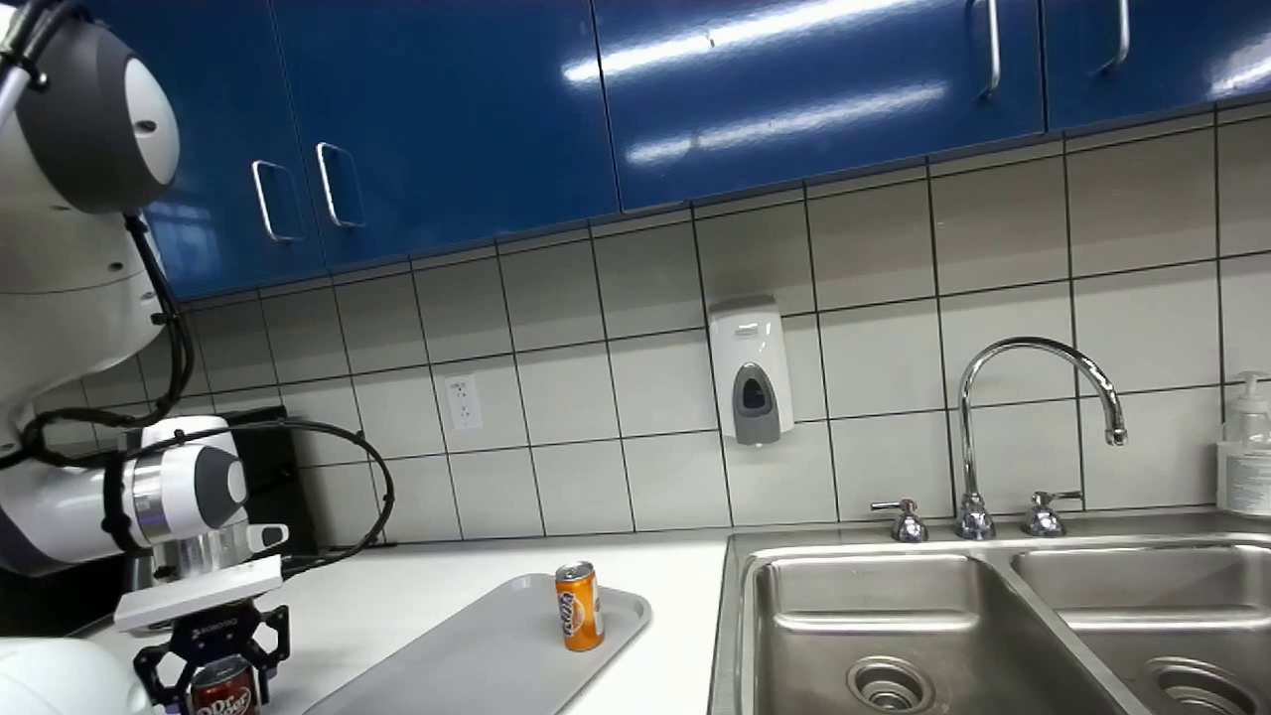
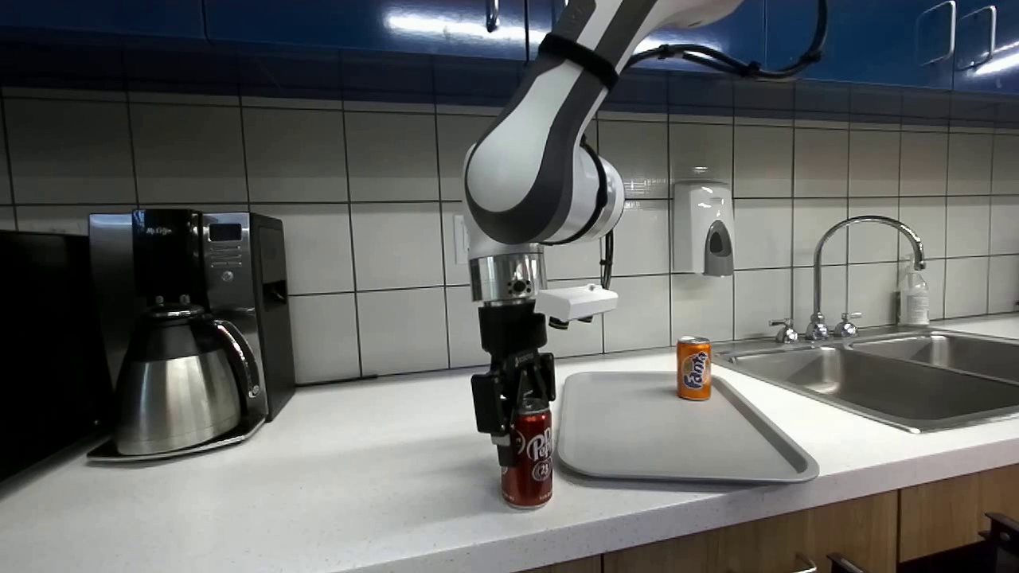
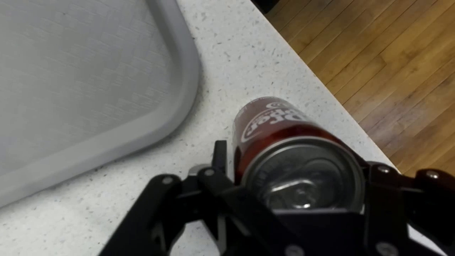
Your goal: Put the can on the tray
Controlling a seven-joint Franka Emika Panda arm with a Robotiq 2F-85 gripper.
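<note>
The can, dark red with white lettering, stands upright on the white counter; it shows in both exterior views [image 1: 224,695] [image 2: 533,469] and in the wrist view [image 3: 280,124]. The grey tray [image 2: 677,438] lies flat beside it, with a narrow strip of counter between; its rounded corner shows in the wrist view [image 3: 106,71]. My gripper [image 2: 517,446] points down with its fingers around the can's upper part. In the wrist view the gripper [image 3: 293,160] is open, with a thin gap between one finger and the can. The contact at the other finger is hidden.
An orange can [image 2: 694,370] stands on the tray's far end. A coffee maker [image 2: 191,334] stands at the back of the counter. Steel sink basins [image 1: 884,636] lie beyond the tray. The counter's front edge [image 3: 320,78] is close to the red can.
</note>
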